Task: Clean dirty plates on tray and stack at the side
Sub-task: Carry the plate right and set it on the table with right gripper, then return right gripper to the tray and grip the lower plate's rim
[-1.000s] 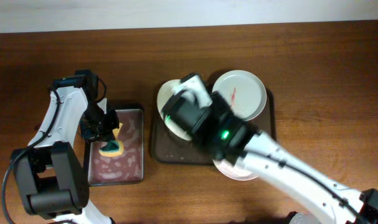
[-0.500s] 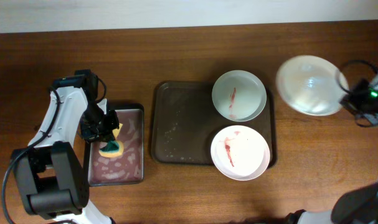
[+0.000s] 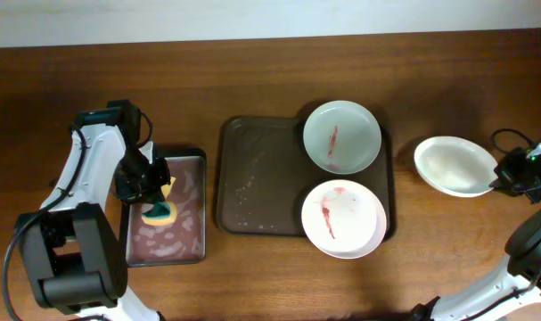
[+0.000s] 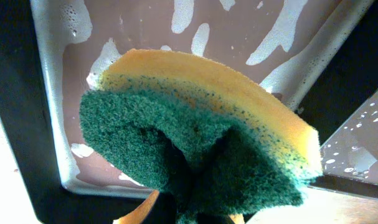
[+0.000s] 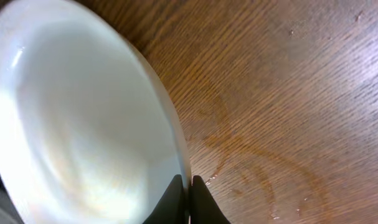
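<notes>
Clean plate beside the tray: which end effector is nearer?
Right. The right end effector grips the clean plate by its rim; the left end effector holds a sponge over the pan.

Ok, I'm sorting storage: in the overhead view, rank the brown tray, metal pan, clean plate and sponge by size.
Largest to smallest: brown tray, metal pan, clean plate, sponge. The plate looks oval, maybe tilted, so slightly understated.

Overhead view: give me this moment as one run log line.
left gripper: shut on sponge over pan | right gripper: shut on clean plate rim, right of tray | tray: two smeared plates
</notes>
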You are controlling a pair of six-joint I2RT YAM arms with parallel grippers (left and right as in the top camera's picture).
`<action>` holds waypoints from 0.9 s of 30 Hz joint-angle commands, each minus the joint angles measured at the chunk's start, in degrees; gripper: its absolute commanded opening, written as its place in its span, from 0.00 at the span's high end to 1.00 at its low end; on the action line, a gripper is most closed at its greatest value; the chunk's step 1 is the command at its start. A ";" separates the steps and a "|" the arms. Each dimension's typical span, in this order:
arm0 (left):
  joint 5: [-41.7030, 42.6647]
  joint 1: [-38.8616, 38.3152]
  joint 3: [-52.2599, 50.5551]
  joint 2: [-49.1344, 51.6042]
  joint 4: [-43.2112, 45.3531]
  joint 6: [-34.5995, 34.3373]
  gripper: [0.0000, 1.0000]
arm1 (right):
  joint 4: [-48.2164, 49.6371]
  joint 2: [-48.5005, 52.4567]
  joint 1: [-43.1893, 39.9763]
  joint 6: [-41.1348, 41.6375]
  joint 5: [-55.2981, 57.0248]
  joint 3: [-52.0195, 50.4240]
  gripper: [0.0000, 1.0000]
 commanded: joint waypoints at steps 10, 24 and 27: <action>1.70 0.02 0.00 -1.09 -0.26 2.62 1.00 | -2.08 -15.63 9.68 -5.77 -8.85 -2.80 0.37; -1.68 -2.10 -4.59 -13.88 4.63 -0.04 1.00 | -13.75 -27.96 43.45 0.22 2.19 -8.22 0.43; -3.52 -2.25 -16.06 -13.86 16.57 -4.66 1.00 | -13.25 -27.93 43.45 0.42 2.38 -13.60 0.42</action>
